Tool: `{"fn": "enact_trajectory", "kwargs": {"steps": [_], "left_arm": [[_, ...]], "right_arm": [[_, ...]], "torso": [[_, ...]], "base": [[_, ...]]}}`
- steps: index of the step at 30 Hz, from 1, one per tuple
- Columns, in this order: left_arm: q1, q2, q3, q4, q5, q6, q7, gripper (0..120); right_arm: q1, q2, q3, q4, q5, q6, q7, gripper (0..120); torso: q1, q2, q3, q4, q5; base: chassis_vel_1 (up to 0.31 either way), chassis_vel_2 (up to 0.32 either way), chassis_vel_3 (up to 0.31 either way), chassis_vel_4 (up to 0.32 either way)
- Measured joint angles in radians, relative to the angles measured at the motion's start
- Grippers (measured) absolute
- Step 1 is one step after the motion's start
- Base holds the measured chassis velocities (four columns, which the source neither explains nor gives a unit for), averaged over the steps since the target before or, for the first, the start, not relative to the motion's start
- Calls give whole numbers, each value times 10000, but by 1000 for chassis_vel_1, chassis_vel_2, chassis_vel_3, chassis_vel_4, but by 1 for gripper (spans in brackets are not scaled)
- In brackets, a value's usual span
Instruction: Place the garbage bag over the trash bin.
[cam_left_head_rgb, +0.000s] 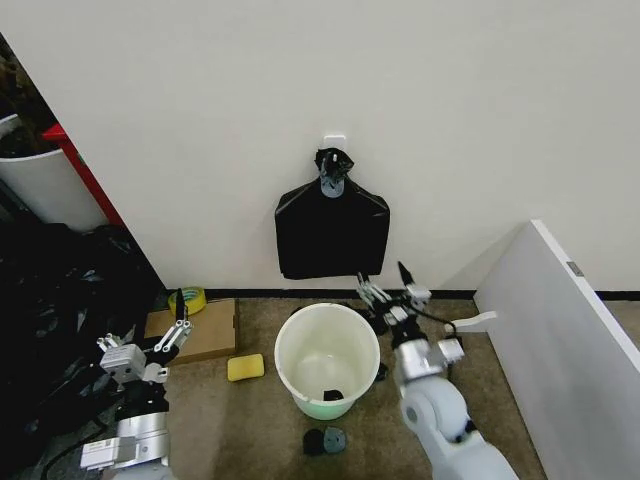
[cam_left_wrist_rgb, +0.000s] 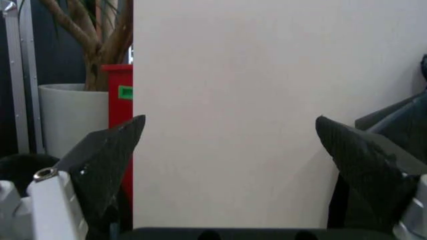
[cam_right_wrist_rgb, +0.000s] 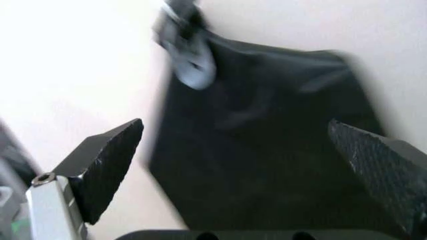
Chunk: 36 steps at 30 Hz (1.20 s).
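Reach step. My right gripper (cam_left_head_rgb: 385, 281), jaws spread, faces the garbage bag (cam_left_head_rgb: 333, 235), which hangs on the wall hook directly above the trash bin (cam_left_head_rgb: 327, 358). Left gripper (cam_left_head_rgb: 180, 322), open too, waits left of the bin. Next, I judge: close on the bag's lower edge.

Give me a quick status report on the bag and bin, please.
Left gripper open, idle beside the trash bin. Right gripper open, raised toward the garbage bag hanging on the wall. Bin unlined.

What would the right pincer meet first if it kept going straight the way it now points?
Probably the black bag hanging on the wall: the open right pincer frames it in its wrist view, though depth is unclear.
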Motion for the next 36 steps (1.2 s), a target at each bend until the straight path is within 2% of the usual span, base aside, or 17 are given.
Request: {"fn": "enact_trajectory", "kwargs": {"steps": [2,8,14,22,31,34,36], "left_arm": [[-15,-31,-11,42,0,16,-28,100],[-9,-58,-16,86,2,22,-84,100],[-1,-111,-14,99,33,32,-133,100],[141,-112,-9,2,70,34,-194,100],[278,-82,-18,-175,52,16,-272,100],[273,-102,-5,-155,75,4,-278,100],[265,-112,11,-125,96,2,-280,100]], "right_arm": [[625,233,-84,-438,1358,-2,-724,100],[1740,705,-239,-1472,3017,-2,-1542,100],[2432,1189,-354,-2239,3608,-61,-1740,100],[3409,1882,-261,-3489,3568,-58,-2004,100],[3740,1985,-99,-4152,3363,7,-2235,100],[3818,1984,-47,-4216,3357,27,-2342,92],[3876,1998,-14,-4237,3357,33,-2368,82]], "torso": [[0,0,0,0,0],[0,0,0,-2,0],[0,0,0,-2,1],[0,0,0,-1,1],[0,0,0,-2,2],[0,0,0,-1,2],[0,0,-1,-2,1]], "base": [[0,0,0,0],[0,0,0,0],[0,0,0,0],[0,0,0,0],[0,0,0,0],[0,0,0,0],[0,0,0,0]]}}
